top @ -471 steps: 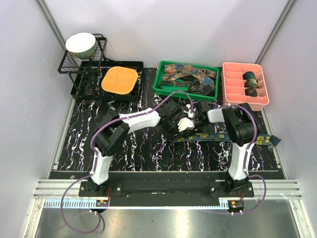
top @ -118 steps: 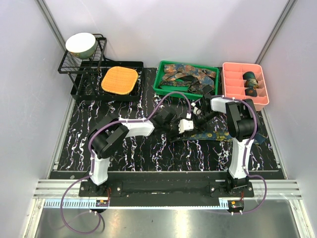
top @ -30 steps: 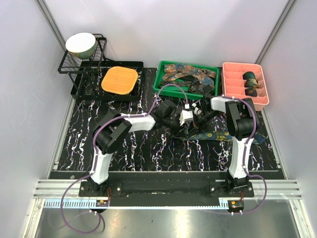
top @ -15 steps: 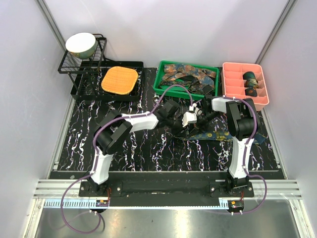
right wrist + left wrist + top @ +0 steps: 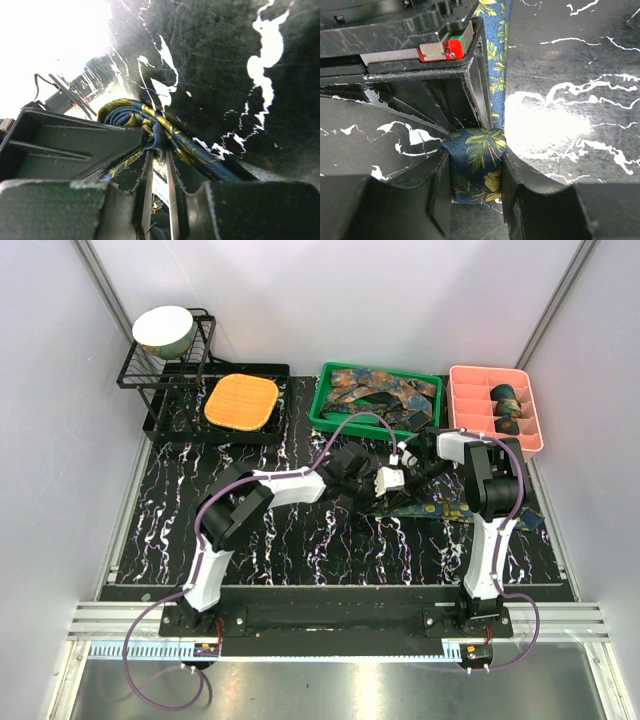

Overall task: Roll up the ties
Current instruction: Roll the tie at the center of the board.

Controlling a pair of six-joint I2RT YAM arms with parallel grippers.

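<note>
A navy tie with gold leaf print lies on the black marbled mat [image 5: 260, 540]. Its rolled end [image 5: 477, 160] sits between my left gripper's [image 5: 476, 172] fingers, which are shut on it. The flat strip [image 5: 497, 55] runs away from the roll. In the top view the strip [image 5: 470, 510] trails right past the right arm. My right gripper [image 5: 159, 152] is shut on a fold at the coil's core [image 5: 131, 114]. In the top view the left gripper [image 5: 387, 481] and the right gripper [image 5: 413, 471] meet tip to tip at the coil.
A green tray [image 5: 322, 412] at the back holds several loose ties. A pink divided tray [image 5: 470, 425] at the back right holds rolled ties. An orange waffle pad [image 5: 241, 401] and a wire rack with a bowl [image 5: 165, 329] stand at the back left.
Both grippers have shifted right and slightly toward the back with the coil. The tie's flat strip now shows further right, past the right arm.
</note>
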